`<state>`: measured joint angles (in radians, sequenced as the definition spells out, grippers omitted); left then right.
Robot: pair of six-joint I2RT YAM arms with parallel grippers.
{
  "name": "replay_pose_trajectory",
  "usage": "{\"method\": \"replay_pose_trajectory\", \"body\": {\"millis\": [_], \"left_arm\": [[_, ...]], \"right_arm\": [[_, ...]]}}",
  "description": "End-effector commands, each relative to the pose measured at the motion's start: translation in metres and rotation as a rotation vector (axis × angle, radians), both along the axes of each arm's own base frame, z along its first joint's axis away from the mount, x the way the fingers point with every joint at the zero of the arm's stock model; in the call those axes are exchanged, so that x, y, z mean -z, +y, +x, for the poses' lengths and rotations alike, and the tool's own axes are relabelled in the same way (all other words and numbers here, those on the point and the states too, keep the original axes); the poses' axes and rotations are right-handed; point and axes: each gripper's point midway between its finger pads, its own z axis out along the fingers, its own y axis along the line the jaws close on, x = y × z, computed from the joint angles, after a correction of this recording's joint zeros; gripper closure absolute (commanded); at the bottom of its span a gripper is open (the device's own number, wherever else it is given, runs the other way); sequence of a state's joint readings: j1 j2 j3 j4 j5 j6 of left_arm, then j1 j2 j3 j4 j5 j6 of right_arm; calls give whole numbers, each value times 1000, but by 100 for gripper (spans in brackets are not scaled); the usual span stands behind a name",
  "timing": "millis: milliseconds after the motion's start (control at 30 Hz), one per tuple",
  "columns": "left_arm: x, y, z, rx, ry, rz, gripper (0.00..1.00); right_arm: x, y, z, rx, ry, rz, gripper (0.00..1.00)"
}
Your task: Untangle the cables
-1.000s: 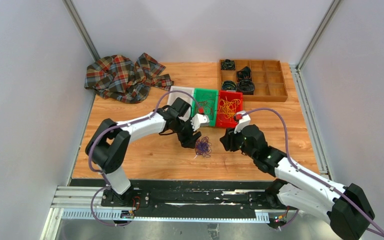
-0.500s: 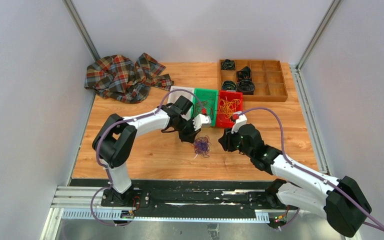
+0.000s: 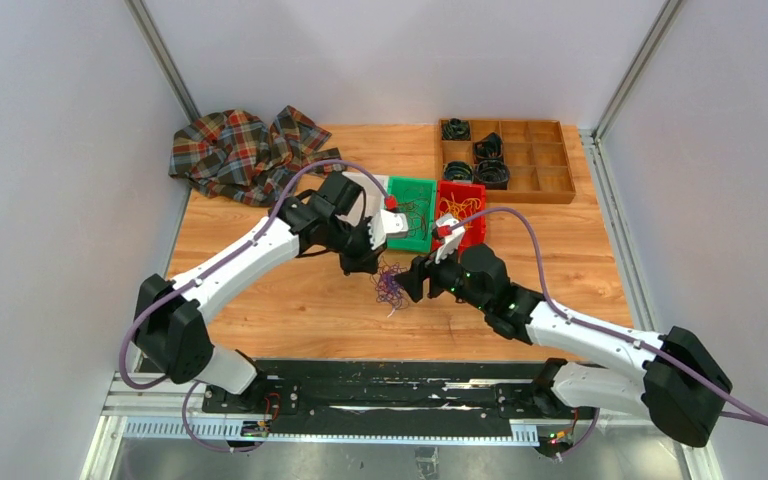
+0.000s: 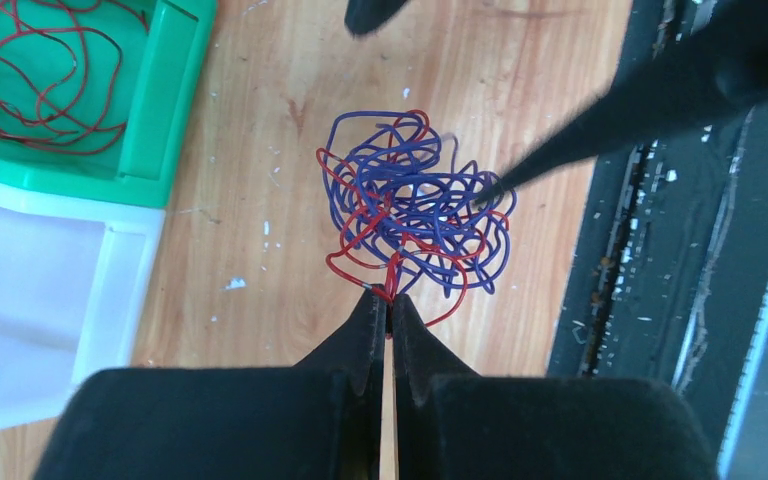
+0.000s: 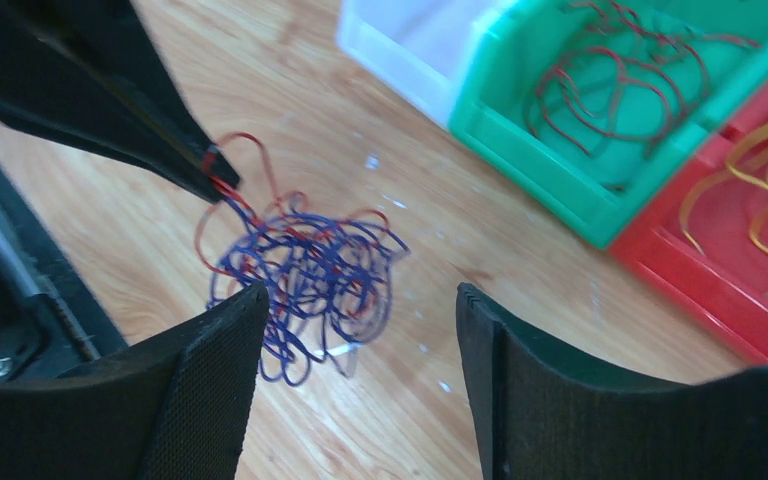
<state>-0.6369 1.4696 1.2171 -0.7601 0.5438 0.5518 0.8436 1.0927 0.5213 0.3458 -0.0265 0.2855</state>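
Observation:
The cables form a small tangle [image 3: 391, 289] of purple and red wire hanging from my left gripper above the wooden table. In the left wrist view the tangle [image 4: 415, 205] hangs just past my left gripper [image 4: 390, 298], which is shut on a red wire at its near edge. From above, my left gripper [image 3: 371, 264] sits at the tangle's back-left. My right gripper [image 3: 410, 284] is at the tangle's right side. In its own view my right gripper [image 5: 360, 290] is open, its left finger [image 5: 215, 370] beside the tangle [image 5: 305, 270]. One right fingertip [image 4: 505, 180] touches the purple loops.
Behind the tangle stand a white bin [image 3: 357, 187], a green bin [image 3: 428, 190] with dark red wire and a red bin [image 3: 480, 190] with yellow wire. A wooden tray [image 3: 552, 190] of black coils sits at the back right. A plaid cloth [image 3: 245, 150] lies at the back left.
My left gripper has shut on a red wire and lifted the tangle. My right gripper has moved left up to the tangle and opened wider.

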Motion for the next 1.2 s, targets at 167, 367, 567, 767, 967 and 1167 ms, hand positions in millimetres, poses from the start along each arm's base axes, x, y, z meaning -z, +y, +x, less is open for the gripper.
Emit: {"method": "replay_pose_trajectory", "body": {"millis": [167, 367, 567, 767, 967, 1167], "left_arm": [[-47, 2, -31, -33, 100, -91, 99], [-67, 2, -45, -24, 121, -145, 99], [-77, 6, -57, -1, 137, -156, 99], [-81, 11, -61, 4, 120, -153, 99], [-85, 11, -59, -13, 105, -154, 99], [-89, 12, -57, -25, 95, -154, 99]], "right_arm": [[-46, 41, -10, -98, -132, 95, 30], [-42, 49, -4, -85, -117, 90, 39], [-21, 28, 0, 7, -98, 46, 68], [-2, -5, -6, 88, -81, 4, 99], [6, -35, -12, 152, -84, -48, 99], [-2, -45, -18, 138, -112, -77, 99]]}}
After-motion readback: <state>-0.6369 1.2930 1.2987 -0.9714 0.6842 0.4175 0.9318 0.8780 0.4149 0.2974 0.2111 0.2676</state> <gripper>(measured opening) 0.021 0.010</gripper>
